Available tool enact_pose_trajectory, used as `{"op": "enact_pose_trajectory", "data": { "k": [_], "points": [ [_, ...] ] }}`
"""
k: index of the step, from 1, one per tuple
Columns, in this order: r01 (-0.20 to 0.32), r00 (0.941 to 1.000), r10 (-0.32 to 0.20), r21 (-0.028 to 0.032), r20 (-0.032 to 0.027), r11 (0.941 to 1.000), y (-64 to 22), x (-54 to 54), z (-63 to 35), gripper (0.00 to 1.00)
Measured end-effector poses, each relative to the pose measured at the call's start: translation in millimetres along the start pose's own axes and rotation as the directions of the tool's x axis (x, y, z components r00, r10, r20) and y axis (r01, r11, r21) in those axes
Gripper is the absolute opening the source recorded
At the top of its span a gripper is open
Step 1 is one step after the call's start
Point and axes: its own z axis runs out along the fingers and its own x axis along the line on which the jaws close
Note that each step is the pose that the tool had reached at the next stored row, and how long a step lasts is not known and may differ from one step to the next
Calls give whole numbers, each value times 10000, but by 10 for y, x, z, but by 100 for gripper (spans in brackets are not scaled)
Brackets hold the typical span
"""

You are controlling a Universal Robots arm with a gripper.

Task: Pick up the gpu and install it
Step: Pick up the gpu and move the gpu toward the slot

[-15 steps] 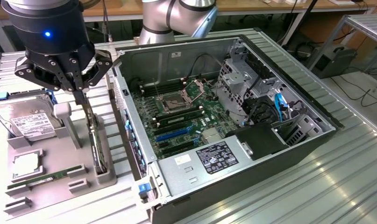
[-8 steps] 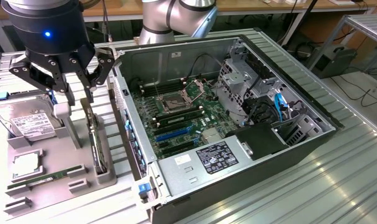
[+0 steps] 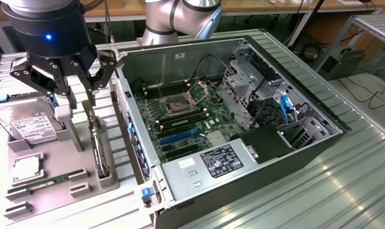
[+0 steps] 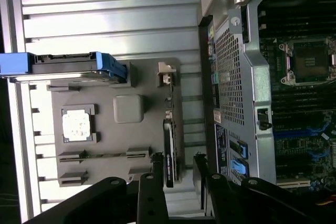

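Hard drive (image 3: 30,125), CPU (image 3: 26,168) and RAM stick (image 3: 39,185) rest on grey tray (image 3: 65,160).

The gpu (image 3: 98,143) (image 4: 169,153), a thin black card, stands upright on its edge, slotted into the grey holder tray (image 3: 49,153).

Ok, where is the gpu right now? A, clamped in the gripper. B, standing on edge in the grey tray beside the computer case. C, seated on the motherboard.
B: the gpu stands on edge in the grey tray, with the open gripper poised over it.
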Motion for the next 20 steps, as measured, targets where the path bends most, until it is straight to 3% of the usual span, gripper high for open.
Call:
{"op": "enact_pose_trajectory", "data": {
  "k": [1, 4, 20],
  "points": [
    [2, 10000, -2, -2, 38, 10000, -2, 14, 23, 36],
    [2, 10000, -2, -2, 61, 10000, -9, 70, 90, 36],
    [-75, 10000, 75, 0, 66, 10000, -70, 87, 413, 36]
  ]
}}
